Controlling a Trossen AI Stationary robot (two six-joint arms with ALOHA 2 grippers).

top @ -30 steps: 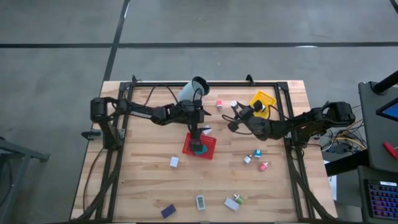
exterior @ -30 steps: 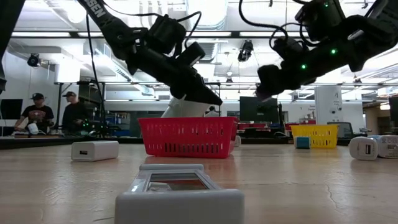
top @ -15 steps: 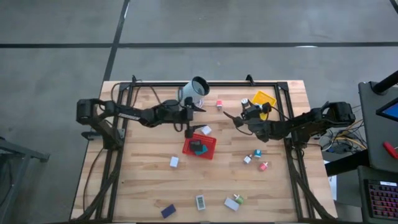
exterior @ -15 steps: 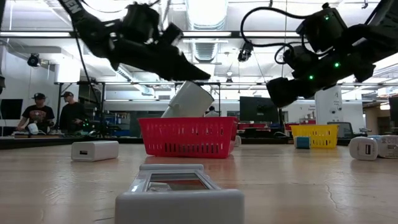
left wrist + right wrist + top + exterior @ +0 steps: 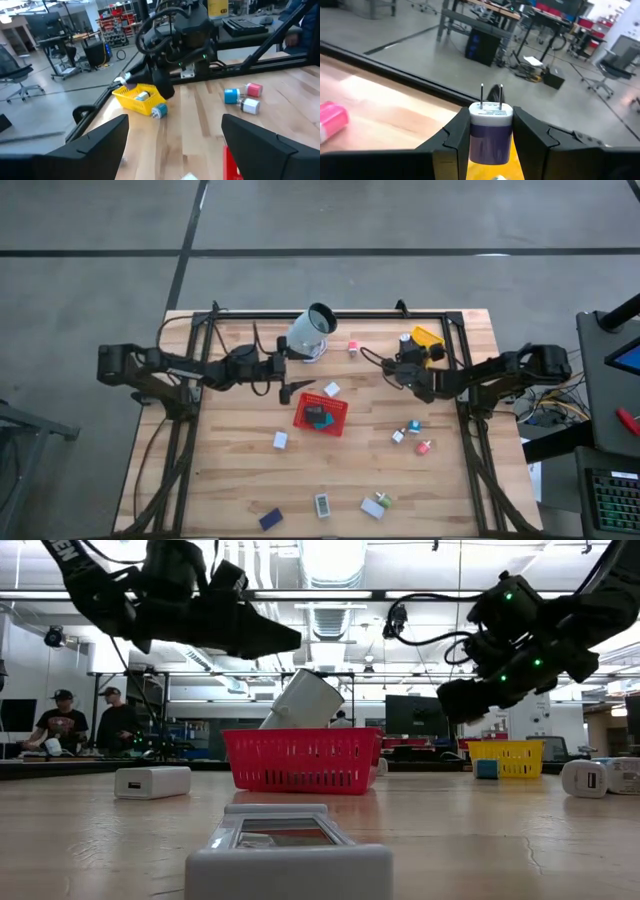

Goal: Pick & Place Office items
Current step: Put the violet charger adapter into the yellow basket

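Note:
My right gripper [image 5: 404, 346] hangs over the left edge of the yellow mesh tray [image 5: 426, 338], shut on a small white and purple plug block [image 5: 490, 131]. My left gripper [image 5: 291, 390] hovers open and empty to the left of the red mesh tray [image 5: 340, 420]; its fingers stand wide apart in the left wrist view [image 5: 172, 127]. A teal and dark item [image 5: 318, 417] lies inside the red tray. More office items lie flat on the wood: a white block [image 5: 280, 440], a dark blue one [image 5: 270, 519], a white rectangle [image 5: 322, 505] and a pink-red one [image 5: 424, 447]. My right gripper pinches the plug block by its two purple side faces [image 5: 476, 140], one finger on each side. Its white prong end [image 5: 490, 111] points forward, away from the wrist. The fingers come roughly level from the table's right. The block is lifted clear above the yellow tray.
A large pale cup [image 5: 310, 330] lies tilted near the far edge, behind the red tray. A pink block [image 5: 352, 347] sits between the cup and my right gripper. A dark frame [image 5: 330, 314] borders the table. People stand in the room beyond [image 5: 60, 720].
My left gripper rose out of the red tray and drew back toward the table's left, leaving the teal and dark item in the tray. My right gripper carried the plug block toward the right and far edge, ending over the yellow tray.

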